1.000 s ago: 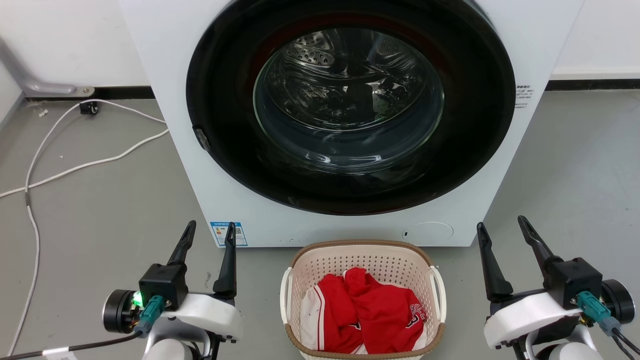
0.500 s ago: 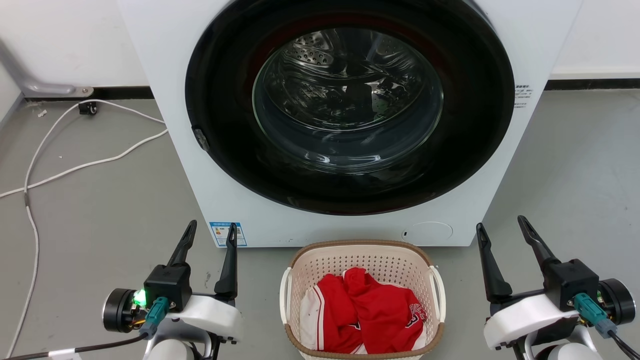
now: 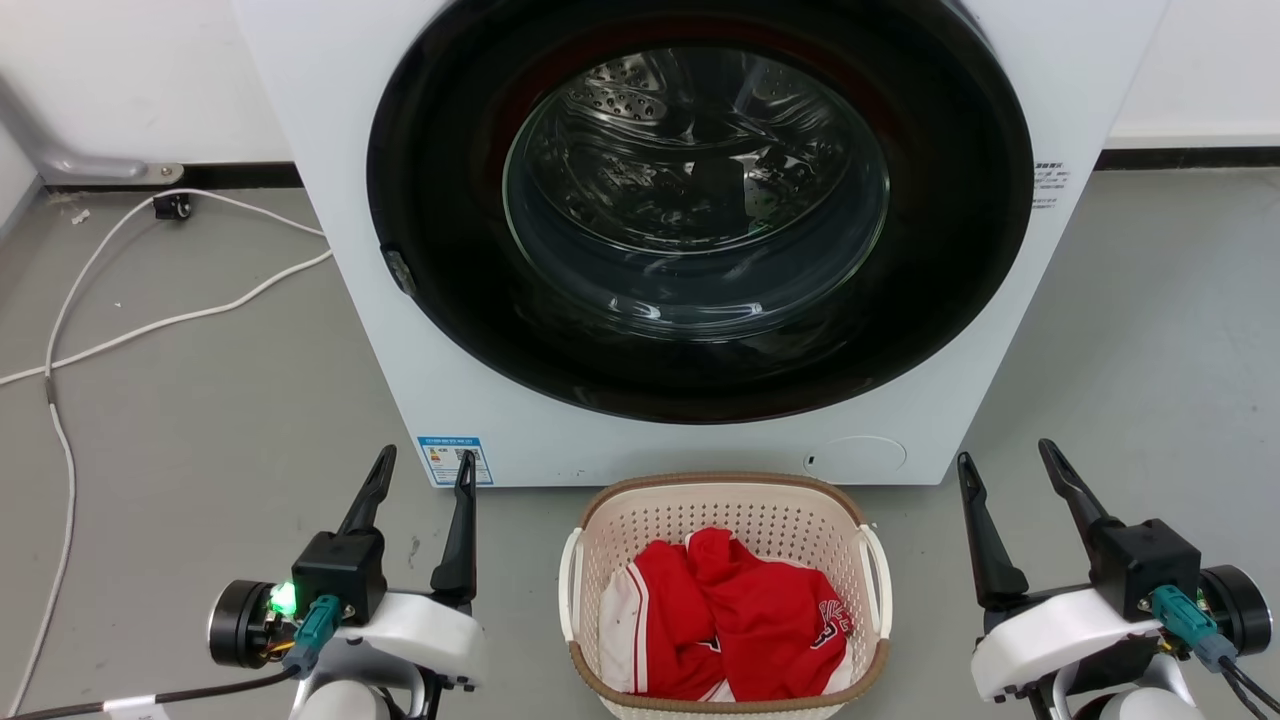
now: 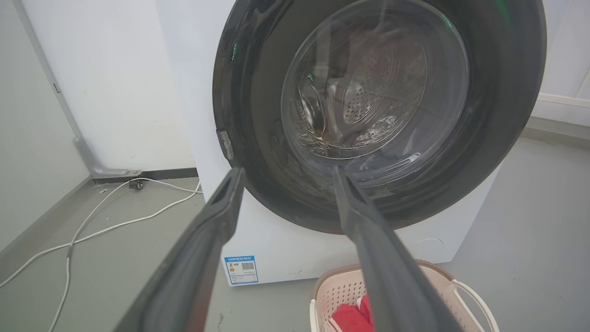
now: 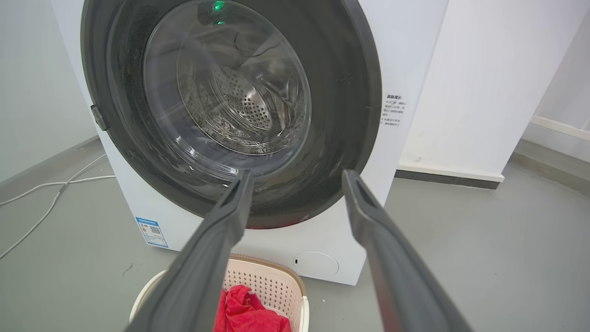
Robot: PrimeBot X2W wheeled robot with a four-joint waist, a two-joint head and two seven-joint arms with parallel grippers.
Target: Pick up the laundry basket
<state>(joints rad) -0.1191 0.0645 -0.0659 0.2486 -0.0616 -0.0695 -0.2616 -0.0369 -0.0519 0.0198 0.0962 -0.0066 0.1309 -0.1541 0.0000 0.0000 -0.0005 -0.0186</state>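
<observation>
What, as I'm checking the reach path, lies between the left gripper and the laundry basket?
Just bare grey floor. In the head view, nothing sits on the stretch between the open left gripper and the laundry basket.

We see the laundry basket (image 3: 722, 482) on the grey floor (image 3: 200, 420), just before the white washing machine (image 3: 340, 240), red and white clothes (image 3: 750, 620) inside it. Our left gripper (image 3: 427, 453) and right gripper (image 3: 1004, 450) flank it, fingers spread, touching nothing. A white cable (image 3: 150, 326) trails left.
</observation>
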